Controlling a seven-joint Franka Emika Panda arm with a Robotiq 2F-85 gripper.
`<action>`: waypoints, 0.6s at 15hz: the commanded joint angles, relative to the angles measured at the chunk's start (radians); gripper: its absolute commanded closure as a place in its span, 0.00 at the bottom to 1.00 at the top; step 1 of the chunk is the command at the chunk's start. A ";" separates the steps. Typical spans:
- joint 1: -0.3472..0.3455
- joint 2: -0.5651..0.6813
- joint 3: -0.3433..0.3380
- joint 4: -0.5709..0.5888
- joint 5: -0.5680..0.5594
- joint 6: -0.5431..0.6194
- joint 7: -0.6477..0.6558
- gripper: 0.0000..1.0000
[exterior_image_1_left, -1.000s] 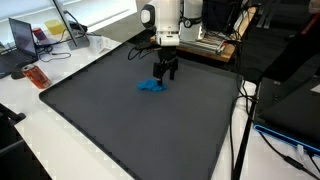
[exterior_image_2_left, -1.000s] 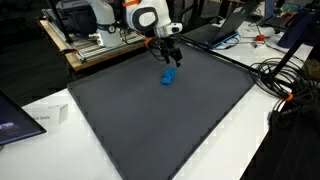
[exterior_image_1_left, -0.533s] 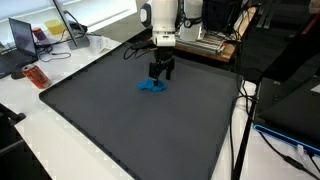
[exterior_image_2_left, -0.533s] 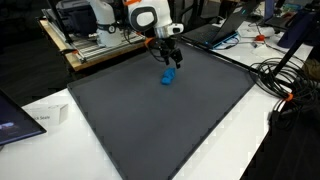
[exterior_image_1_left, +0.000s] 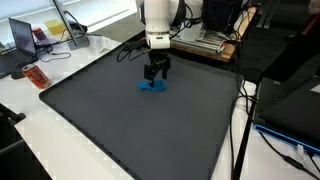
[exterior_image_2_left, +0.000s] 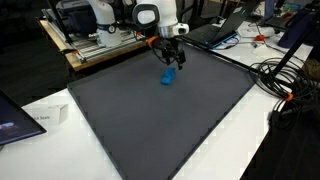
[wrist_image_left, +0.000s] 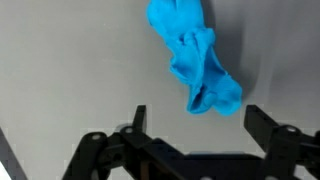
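My gripper (wrist_image_left: 194, 112) is hovering wide open, holding nothing; the blue cloth (wrist_image_left: 195, 55) is lying just below, slightly ahead.

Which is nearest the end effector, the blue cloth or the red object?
The crumpled blue cloth, just below the end effector; the red object lies far aside.

the gripper (exterior_image_1_left: 155, 77) hangs fingers-down over a crumpled blue cloth (exterior_image_1_left: 148, 88), its fingers apart. whether the tips touch the cloth cannot be told. the cloth lies on the far half of a dark mat (exterior_image_1_left: 130, 135). on the white table (exterior_image_1_left: 35, 120) at left lies a red thing (exterior_image_1_left: 37, 77), with a laptop (exterior_image_1_left: 22, 38) farther back.
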 joint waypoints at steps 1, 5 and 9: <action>-0.099 0.039 0.127 0.042 0.116 -0.120 -0.178 0.00; -0.170 0.053 0.223 0.063 0.191 -0.220 -0.314 0.00; 0.005 -0.029 0.062 0.037 0.444 -0.159 -0.484 0.00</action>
